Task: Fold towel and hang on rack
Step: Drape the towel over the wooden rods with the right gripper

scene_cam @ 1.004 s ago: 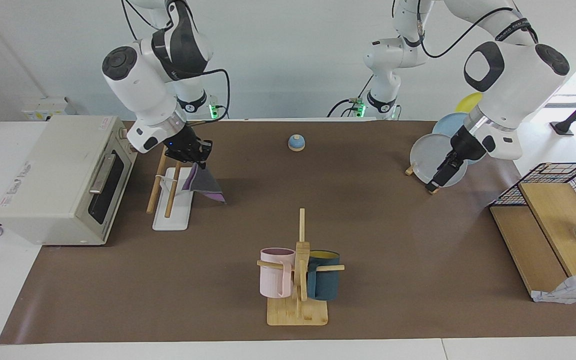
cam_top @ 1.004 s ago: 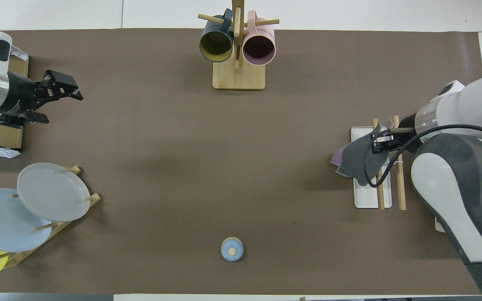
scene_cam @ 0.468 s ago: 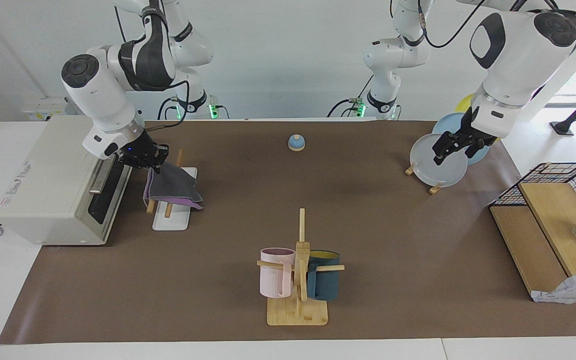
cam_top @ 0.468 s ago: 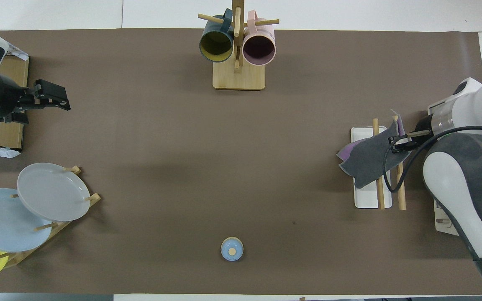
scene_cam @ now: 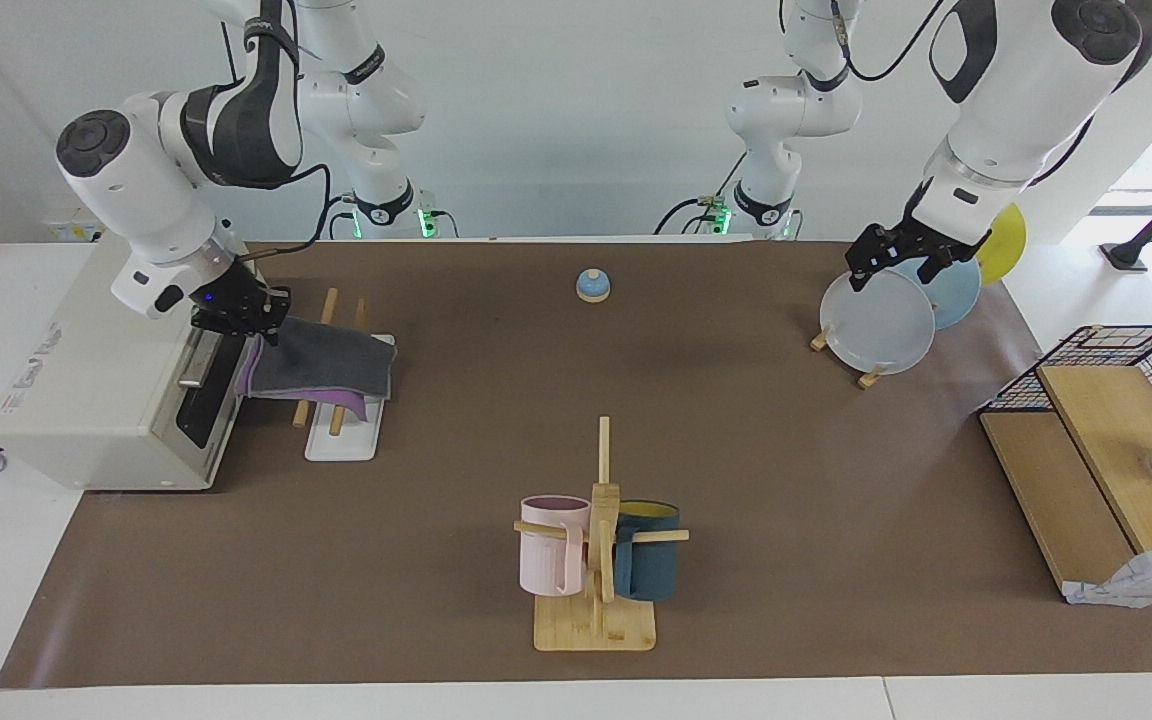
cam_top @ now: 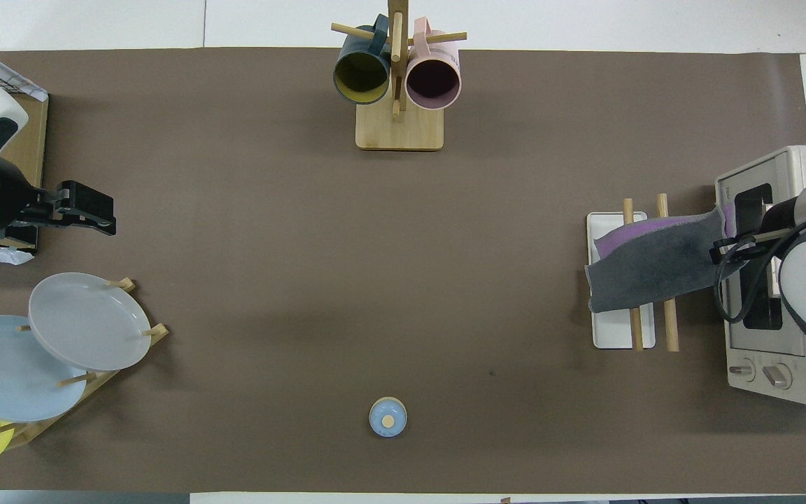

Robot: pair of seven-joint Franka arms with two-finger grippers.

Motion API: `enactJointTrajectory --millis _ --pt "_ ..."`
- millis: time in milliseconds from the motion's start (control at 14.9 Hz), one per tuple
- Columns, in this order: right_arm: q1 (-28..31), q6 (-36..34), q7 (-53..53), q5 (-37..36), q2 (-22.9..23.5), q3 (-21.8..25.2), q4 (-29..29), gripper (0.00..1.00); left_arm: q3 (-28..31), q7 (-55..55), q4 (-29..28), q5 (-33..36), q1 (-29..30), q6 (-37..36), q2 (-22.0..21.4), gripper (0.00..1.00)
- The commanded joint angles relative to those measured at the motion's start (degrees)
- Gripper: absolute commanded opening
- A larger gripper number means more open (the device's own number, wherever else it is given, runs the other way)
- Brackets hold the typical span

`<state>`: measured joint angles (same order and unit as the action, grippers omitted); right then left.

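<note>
Brown matting covers the table. At the right arm's end, the toaster oven (scene_cam: 116, 365) stands just beside the rack (scene_cam: 341, 395). Draped grey-side-up across both rods, the towel (scene_cam: 321, 365) runs crosswise to them, one edge pinched in the clenched right gripper (scene_cam: 241, 318) over the oven-side gap. Little room there; open mat lies toward the table's middle. Over the plates (scene_cam: 881, 320), the left gripper (scene_cam: 901, 260) waits, released.

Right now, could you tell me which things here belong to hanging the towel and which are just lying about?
In the job:
- towel, draped across the rack
- right gripper, shut on the towel

Lying about:
- toaster oven
- mug tree
- plate stand
- blue bell
- left gripper, open, waiting
</note>
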<state>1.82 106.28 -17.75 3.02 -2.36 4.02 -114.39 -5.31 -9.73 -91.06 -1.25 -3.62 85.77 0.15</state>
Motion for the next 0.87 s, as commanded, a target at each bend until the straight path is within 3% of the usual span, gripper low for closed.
enactJointTrajectory --millis 0,335,401,535,803 --pt "0.29 -0.11 0.79 -0.73 -1.86 -0.59 -1.80 0.00 1.70 1.12 0.09 1.08 -2.18 -0.96 0.11 1.00" --pt "0.73 0.50 0.44 -0.73 -2.56 -0.59 -3.65 0.00 1.53 1.12 0.35 1.08 -2.27 -1.13 0.20 1.00" --pt "0.82 0.50 0.18 -0.73 -2.56 -0.59 -3.65 0.11 1.44 1.12 0.35 1.08 -2.27 -1.13 0.11 1.00" --pt "0.82 0.50 0.17 -0.73 -2.56 -0.59 -3.65 0.62 1.44 1.12 0.35 1.08 -2.18 -1.04 0.11 1.00" --pt "0.82 -0.11 0.09 -0.73 -2.48 -0.59 -2.77 0.95 1.35 1.03 0.35 1.08 -2.18 -0.78 -0.33 1.00"
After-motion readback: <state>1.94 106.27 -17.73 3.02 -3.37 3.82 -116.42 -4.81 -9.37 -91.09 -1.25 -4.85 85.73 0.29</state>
